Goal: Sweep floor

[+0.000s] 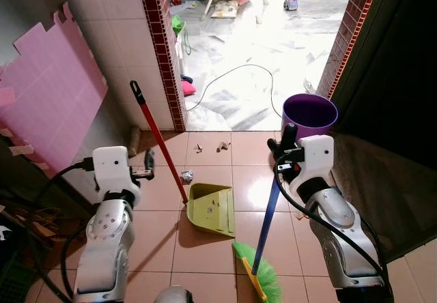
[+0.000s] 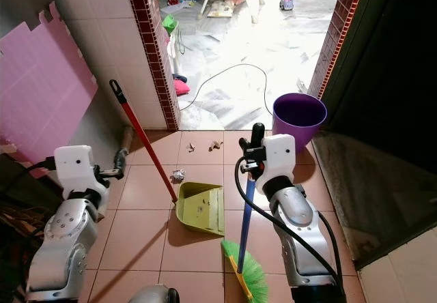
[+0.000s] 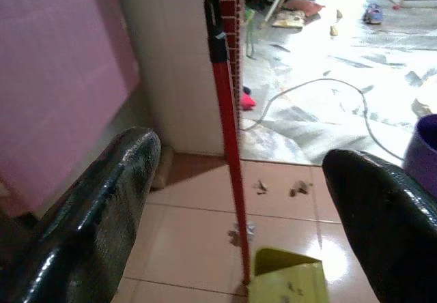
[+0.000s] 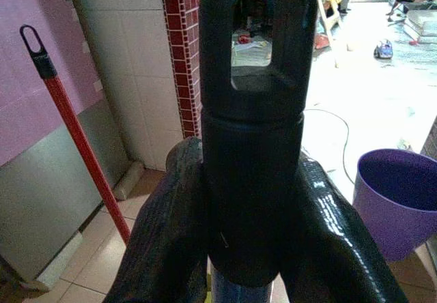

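- Pink foam panel [image 1: 48, 91] leans against the tiled wall at far left
- Left claw [image 1: 148, 164] released, fingers spread, just left of the dustpan's red handle [image 1: 158, 141]
- Yellow-green dustpan [image 1: 212, 209] sits on the tile floor [image 1: 205, 262], a crumpled scrap [image 1: 186, 175] at its back edge
- Right claw [image 1: 286, 142] clenched on the blue broom handle [image 1: 267, 224]; green bristles [image 1: 259, 276] touch the floor
- Purple bucket [image 1: 309, 114] stands beside the open doorway

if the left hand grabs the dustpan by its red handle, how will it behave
The dustpan looks like thin plastic, so probably light. Its red handle is long and stands tilted, so the pan will likely swing or twist if gripped high. The left hand is open and apart from the handle; a nudge might tip it over.
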